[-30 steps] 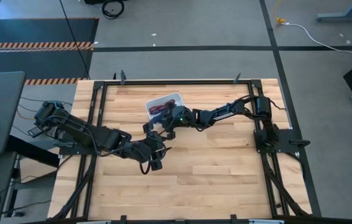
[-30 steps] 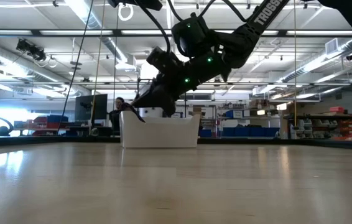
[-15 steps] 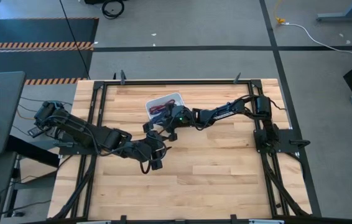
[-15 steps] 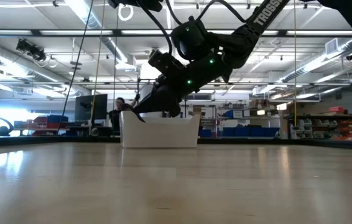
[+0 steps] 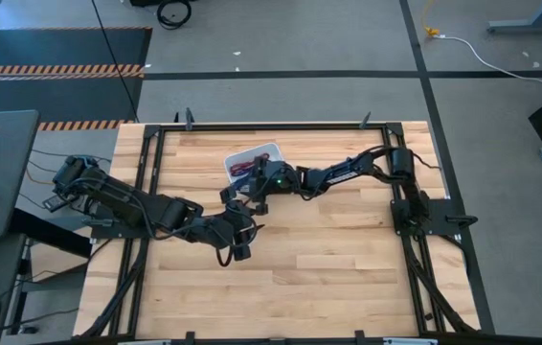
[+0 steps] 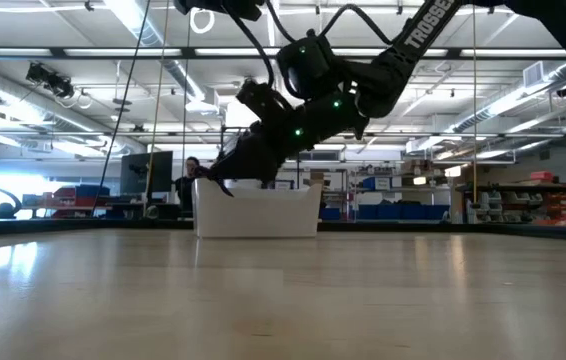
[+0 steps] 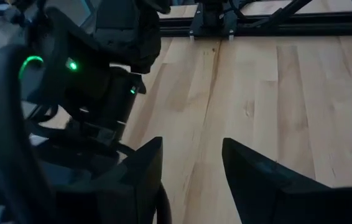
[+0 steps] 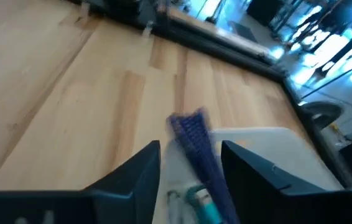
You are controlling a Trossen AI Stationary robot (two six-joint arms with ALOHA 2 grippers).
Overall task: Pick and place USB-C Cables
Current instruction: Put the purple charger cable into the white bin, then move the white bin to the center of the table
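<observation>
The white tray (image 5: pixel 269 147) stands at the far middle of the table with dark red and other USB-C cables (image 5: pixel 245 170) lying in it. My right gripper (image 8: pixel 190 152) hangs open above the tray's near left rim (image 6: pixel 208 205). A purple cable (image 8: pixel 191 137) shows blurred between its spread fingers, over the tray's floor (image 8: pixel 257 149), beside a teal cable (image 8: pixel 199 196); I see it touching neither finger. My left gripper (image 7: pixel 191 171) is open over bare wood (image 5: pixel 237 251), nearer than the tray, with nothing between its fingers.
Black frame rails (image 5: pixel 156 192) run along the table's left, right and far sides. The two arms come close together near the tray (image 5: pixel 242 206). Bare wood (image 5: pixel 348 268) fills the near half of the table.
My right arm has edged slightly toward the table's left over the tray. My left arm has kept still.
</observation>
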